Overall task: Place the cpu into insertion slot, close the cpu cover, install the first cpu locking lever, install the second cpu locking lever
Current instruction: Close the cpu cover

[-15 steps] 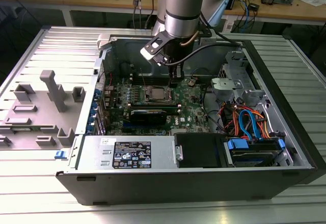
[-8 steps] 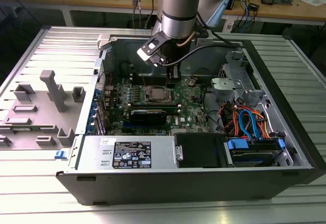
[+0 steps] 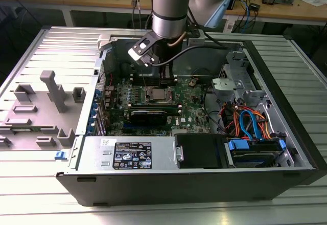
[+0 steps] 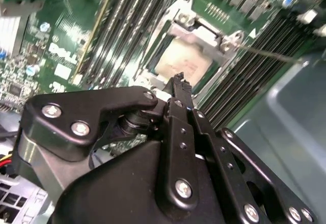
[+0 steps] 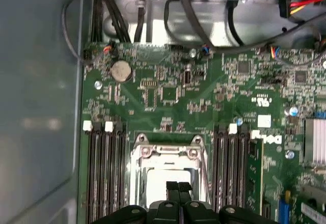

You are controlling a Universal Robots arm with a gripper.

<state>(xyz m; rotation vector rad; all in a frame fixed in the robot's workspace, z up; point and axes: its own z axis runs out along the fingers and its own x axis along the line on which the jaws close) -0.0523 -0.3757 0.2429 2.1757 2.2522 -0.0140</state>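
The cpu [image 5: 155, 183] lies in the insertion slot [image 5: 136, 183], its pale metal top showing through the window of the cpu cover [image 5: 168, 151], which lies flat over it. In the second wrist view the cpu [image 4: 175, 61] sits inside the cover [image 4: 196, 33], and a thin lever rod [image 4: 270, 54] runs from the socket's corner across the memory slots. My gripper [image 5: 178, 187] hangs just above the cpu with its black fingers shut together and nothing between them; its tips [image 4: 178, 79] also show. In the exterior view the arm stands over the socket [image 3: 156, 93].
Long black memory slots [image 5: 104, 173] flank the socket on both sides. Cables [image 5: 153, 15] run along the board's far edge. The case's grey wall [image 5: 41, 107] stands close beside the board. A power supply [image 3: 127, 156] and drive cage [image 3: 255, 148] fill the case's front.
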